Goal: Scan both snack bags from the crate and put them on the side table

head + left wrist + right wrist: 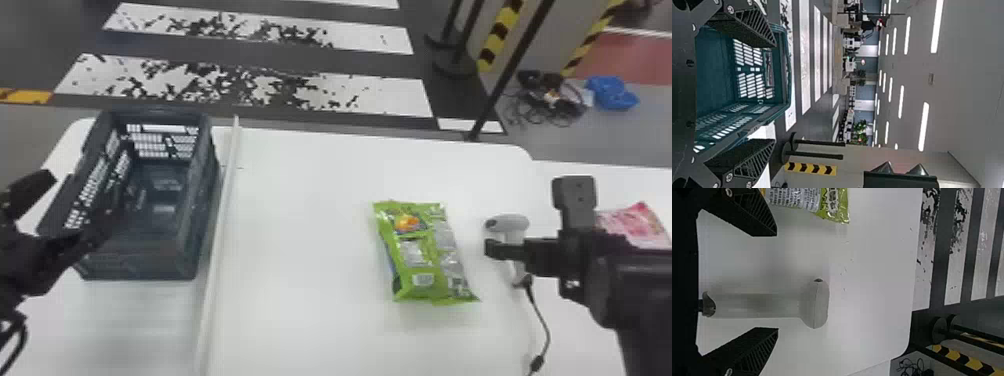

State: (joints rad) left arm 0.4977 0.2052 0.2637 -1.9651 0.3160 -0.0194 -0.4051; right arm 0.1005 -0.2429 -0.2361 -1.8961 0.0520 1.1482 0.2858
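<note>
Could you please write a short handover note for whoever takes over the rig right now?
Left gripper: open, holding nothing, at the crate.
Right gripper: open, fingers on either side of the scanner, not closed on it.
Bags: green one on the main table, between crate and scanner; pink one on the side table.
Done: both bags out of the crate, pink one delivered. Scans can't be confirmed.
Left: probably scan the green bag, then move it across.

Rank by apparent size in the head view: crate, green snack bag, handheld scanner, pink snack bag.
1. Crate
2. Green snack bag
3. Handheld scanner
Unranked: pink snack bag, partly hidden, so unsure against the scanner.
</note>
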